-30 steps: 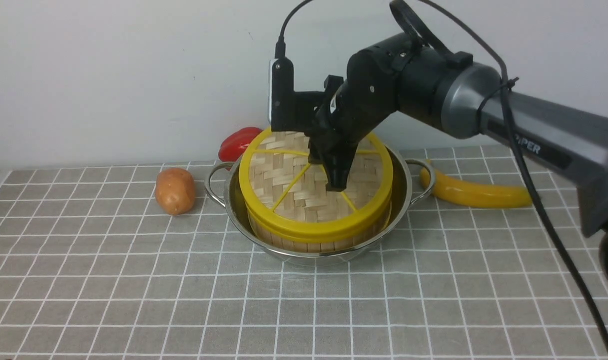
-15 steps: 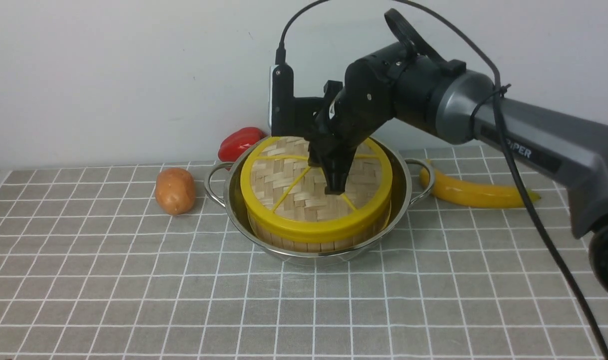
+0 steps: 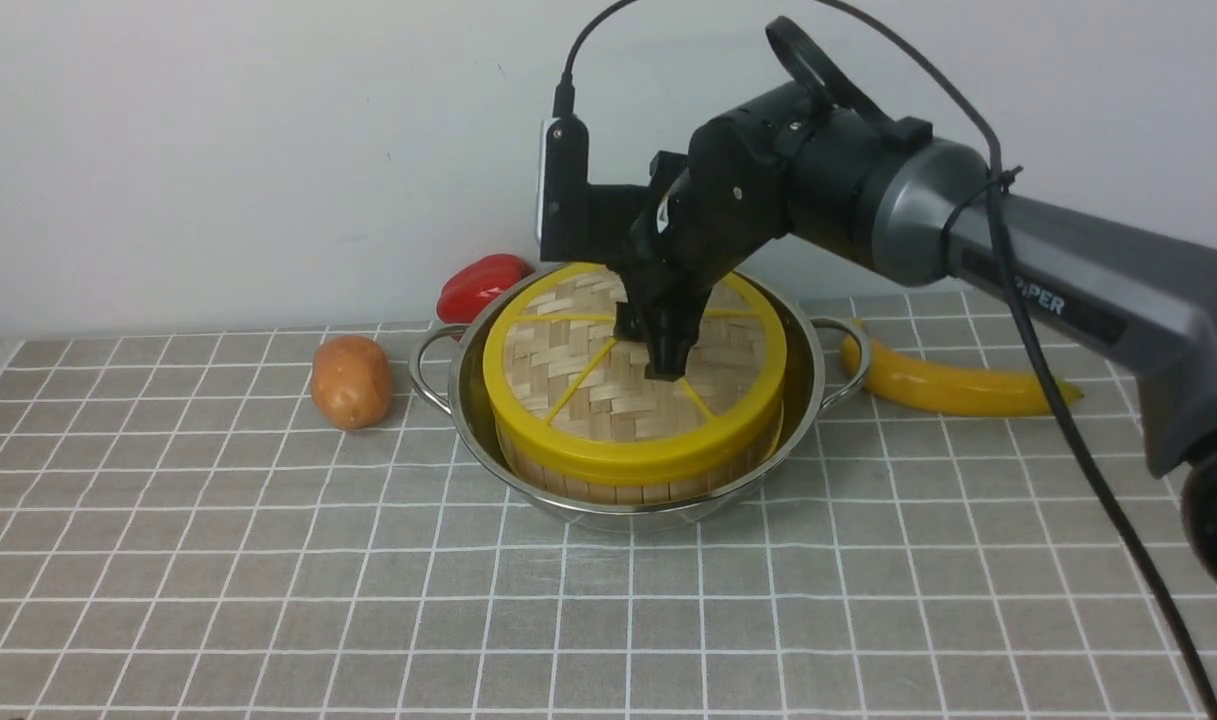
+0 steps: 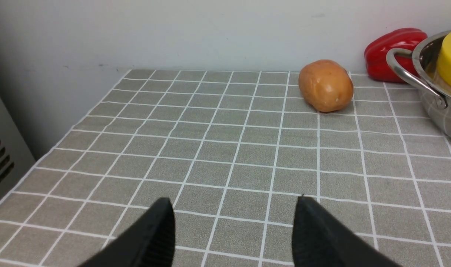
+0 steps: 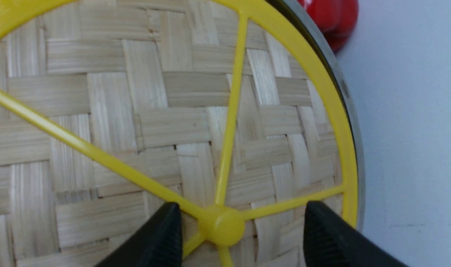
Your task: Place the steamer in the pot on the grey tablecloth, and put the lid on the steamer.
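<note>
Left of the pot (image 3: 814, 385), the left gripper (image 4: 233, 207) is hanging over the grey tablecloth (image 3: 268, 560), its 2 fingers apart and empty. A potato (image 3: 350, 380) is lying just left of the pot. Inside the pot the steamer (image 3: 628, 488) is sitting, with the lid (image 3: 578, 385) lying on it. The right gripper (image 5: 243, 207) is pointing down over the pot at the lid's hub (image 5: 221, 224), fingers apart, gripping nothing. A banana (image 3: 948, 388) is lying right of the pot.

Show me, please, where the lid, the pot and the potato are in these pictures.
lid (image 3: 618, 410): front view, on the woven top, nearer the camera than the hub.
pot (image 3: 618, 515): front view, on the steel front wall below the basket.
potato (image 3: 350, 381): front view, on its middle.
</note>
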Available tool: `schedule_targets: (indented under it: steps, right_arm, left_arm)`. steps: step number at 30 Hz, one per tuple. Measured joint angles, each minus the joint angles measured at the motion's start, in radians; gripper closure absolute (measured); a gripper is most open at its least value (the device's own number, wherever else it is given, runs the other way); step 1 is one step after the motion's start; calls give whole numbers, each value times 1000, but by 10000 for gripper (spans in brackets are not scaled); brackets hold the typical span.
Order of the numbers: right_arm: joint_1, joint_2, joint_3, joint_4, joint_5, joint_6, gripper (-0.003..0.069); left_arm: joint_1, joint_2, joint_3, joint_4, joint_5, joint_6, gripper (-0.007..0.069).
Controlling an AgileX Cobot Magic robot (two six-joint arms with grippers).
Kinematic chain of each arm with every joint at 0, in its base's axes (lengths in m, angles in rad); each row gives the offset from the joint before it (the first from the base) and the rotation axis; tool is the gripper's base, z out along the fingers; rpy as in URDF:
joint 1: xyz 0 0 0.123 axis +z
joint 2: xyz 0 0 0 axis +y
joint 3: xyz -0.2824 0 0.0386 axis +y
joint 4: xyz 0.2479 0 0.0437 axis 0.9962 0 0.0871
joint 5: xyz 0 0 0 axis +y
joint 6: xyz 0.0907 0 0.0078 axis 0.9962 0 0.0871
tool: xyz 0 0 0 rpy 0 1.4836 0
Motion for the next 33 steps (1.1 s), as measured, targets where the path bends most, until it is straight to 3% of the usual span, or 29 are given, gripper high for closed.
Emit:
schedule_targets:
  steps: [3,9,10,12,15,16,23,33]
  right_arm:
    - [0,-40,0,-59,4,75,207]
    - [0,-195,0,-149,-10,301,322]
    - [0,-242,0,-193,-10,400,411]
    - [0,-279,0,-230,-6,467,482]
    - [0,-353,0,-353,25,643,651]
    - [0,-373,0,-389,39,698,667]
    - [0,-502,0,-496,129,1041,673]
    - [0,-557,0,-475,168,1200,659]
  left_arm:
    - [0,0,0,0,0,0,224]
    - [0,0,0,0,0,0,224]
    - [0,0,0,0,0,0,224]
    - [0,0,0,0,0,0,224]
    - [0,0,0,0,0,0,224]
    - [0,0,0,0,0,0,224]
    - [0,0,0,0,0,0,224]
    - [0,0,0,0,0,0,224]
